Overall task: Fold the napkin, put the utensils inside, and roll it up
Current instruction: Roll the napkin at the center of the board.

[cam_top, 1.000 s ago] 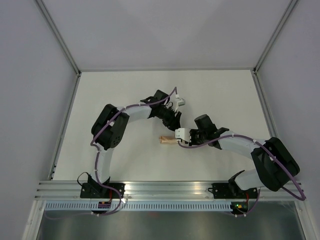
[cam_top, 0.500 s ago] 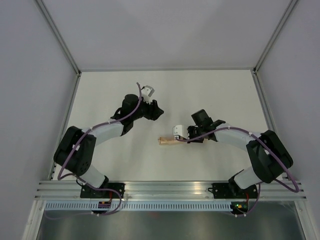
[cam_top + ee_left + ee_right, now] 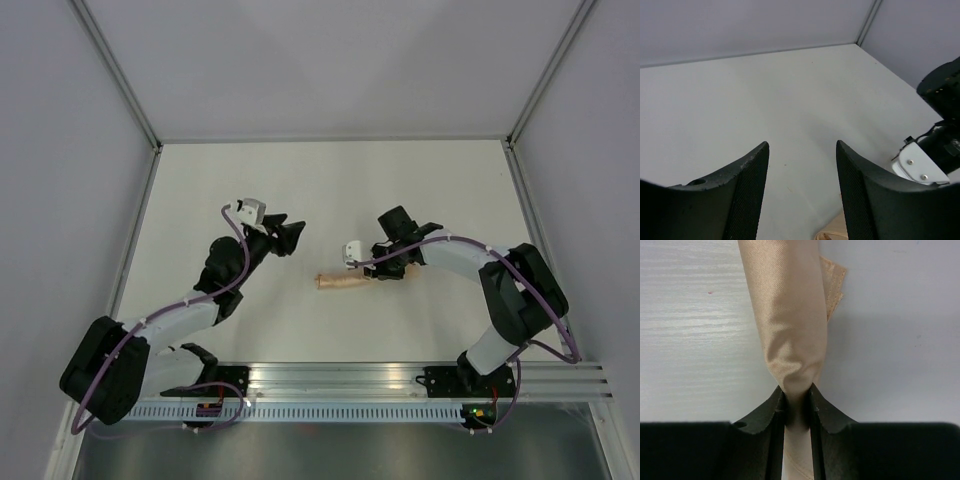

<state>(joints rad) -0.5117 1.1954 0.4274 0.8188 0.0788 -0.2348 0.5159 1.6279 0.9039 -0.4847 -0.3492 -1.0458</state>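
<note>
The napkin (image 3: pixel 340 281) is a light orange-tan cloth rolled into a tight tube lying on the white table at mid-centre. In the right wrist view the napkin (image 3: pixel 787 330) runs away from the camera, with a loose corner sticking out at its far right. My right gripper (image 3: pixel 796 392) is shut on the middle of the roll, pinching it; in the top view my right gripper (image 3: pixel 372 276) is near the roll's middle. My left gripper (image 3: pixel 292 234) is open and empty, up and left of the roll. The roll's end (image 3: pixel 832 234) peeks in below it. No utensils show.
The white table (image 3: pixel 200 180) has grey walls at the back and sides and a metal rail (image 3: pixel 340 380) along the near edge. The right arm's white wrist camera block (image 3: pixel 917 165) shows at the right of the left wrist view.
My left arm has swung away from the roll to the left and up, gripper open. My right gripper has stayed near the roll's middle.
</note>
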